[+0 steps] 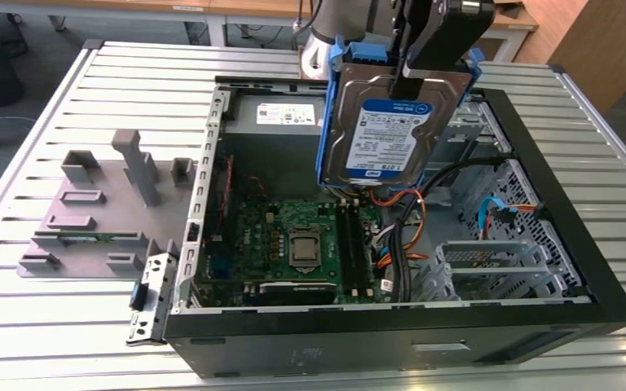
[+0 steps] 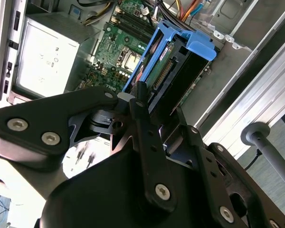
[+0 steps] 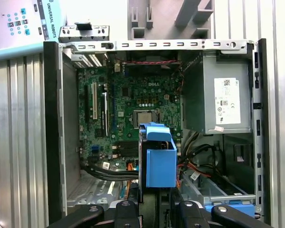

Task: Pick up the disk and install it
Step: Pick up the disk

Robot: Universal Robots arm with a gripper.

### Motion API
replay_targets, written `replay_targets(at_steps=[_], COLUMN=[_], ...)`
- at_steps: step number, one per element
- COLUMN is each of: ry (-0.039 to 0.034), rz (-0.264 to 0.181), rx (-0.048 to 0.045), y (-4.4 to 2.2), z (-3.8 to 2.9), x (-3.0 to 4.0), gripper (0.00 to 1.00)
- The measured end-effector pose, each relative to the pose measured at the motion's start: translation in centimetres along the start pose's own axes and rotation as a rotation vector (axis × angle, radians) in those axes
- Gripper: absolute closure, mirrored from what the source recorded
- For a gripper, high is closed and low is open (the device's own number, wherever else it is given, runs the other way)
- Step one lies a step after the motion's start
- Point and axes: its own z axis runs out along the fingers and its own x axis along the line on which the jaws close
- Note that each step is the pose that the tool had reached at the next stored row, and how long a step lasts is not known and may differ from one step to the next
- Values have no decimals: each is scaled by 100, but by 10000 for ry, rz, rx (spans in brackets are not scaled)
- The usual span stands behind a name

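Observation:
The disk (image 1: 394,134) is a silver hard drive with a white-and-blue label, clipped in a blue carrier frame. It hangs upright above the open computer case (image 1: 400,319), over the motherboard (image 1: 291,244) and near the power supply. My gripper (image 1: 411,81) is shut on its upper end from above. In the second wrist view the black fingers (image 2: 141,107) clamp the disk (image 2: 173,71), whose blue frame points down into the case. In the first wrist view the disk's blue frame (image 3: 160,161) sticks out from the gripper (image 3: 154,209) over the board.
The grey power supply (image 1: 275,114) sits at the case's far end. A metal drive cage (image 1: 487,265) and orange and blue cables (image 1: 498,210) fill the case on the exterior view's right. A grey plastic fixture (image 1: 95,212) lies on the slatted table (image 1: 30,342) outside the case.

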Motion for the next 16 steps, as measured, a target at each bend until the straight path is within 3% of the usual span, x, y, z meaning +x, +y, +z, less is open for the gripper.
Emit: replay_targets(at_steps=[16], ry=[14], rz=[0], rx=[0], y=[-6], z=[-5], x=[124], gripper=[65])
